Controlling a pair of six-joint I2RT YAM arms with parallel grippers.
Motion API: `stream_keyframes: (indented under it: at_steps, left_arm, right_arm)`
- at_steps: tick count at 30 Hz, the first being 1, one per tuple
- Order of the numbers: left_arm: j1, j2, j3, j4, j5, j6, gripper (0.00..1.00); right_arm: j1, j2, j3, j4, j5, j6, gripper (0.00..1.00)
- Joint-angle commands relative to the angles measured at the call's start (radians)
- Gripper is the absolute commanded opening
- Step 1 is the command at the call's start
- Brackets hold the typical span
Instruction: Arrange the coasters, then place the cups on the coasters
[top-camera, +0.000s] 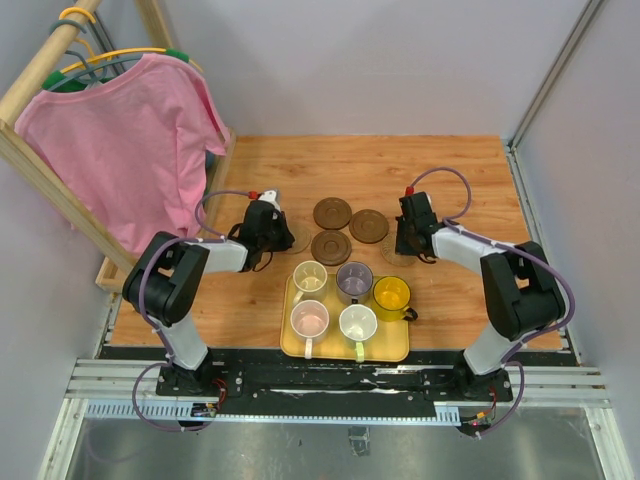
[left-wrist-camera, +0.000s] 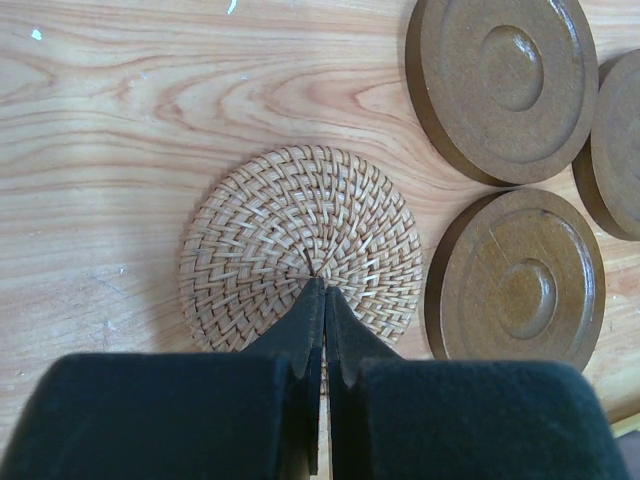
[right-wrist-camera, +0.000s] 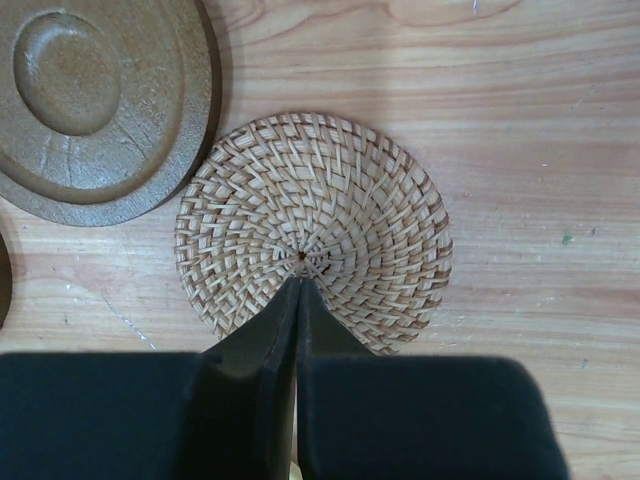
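Both the left gripper (left-wrist-camera: 322, 300) and right gripper (right-wrist-camera: 298, 292) are closed on nothing, tips over tan woven rattan coasters (left-wrist-camera: 290, 230) (right-wrist-camera: 330, 200) at nine and three o'clock of the dark brown wooden discs (top-camera: 332, 212), likely for sliding; cups (top-camera: 358, 322) wait at six.

We're seeing tan zigzag-woven coasters (left-wrist-camera: 300, 240), dark brown coasters (top-camera: 332, 212), a yellow tray (top-camera: 390, 341), a pink shirt (top-camera: 130, 150) and an orangey woodgrain table (top-camera: 400, 165).

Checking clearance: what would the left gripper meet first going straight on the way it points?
The woven tan coaster, near its centre; the shut left gripper may be touching it, depth is unclear.
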Motion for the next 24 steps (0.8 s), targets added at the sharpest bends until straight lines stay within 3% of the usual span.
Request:
stream_keyframes:
  at_steps: [1,12,24]
  left_arm:
    - [0.024,0.024,0.01,-0.062,-0.044,-0.016,0.01]
    - [0.092,0.048,0.061,-0.114,-0.07,0.003,0.0]
    - [0.189,0.144,0.192,-0.13,-0.018,-0.003,0.01]
  right_arm:
    - [-0.036,0.03,0.02,-0.048,-0.002,0.045,0.01]
    - [-0.156,0.076,0.04,-0.057,-0.025,0.052,0.01]
    - [-0.282,0.175,0.264,-0.119,0.012,0.017,0.01]
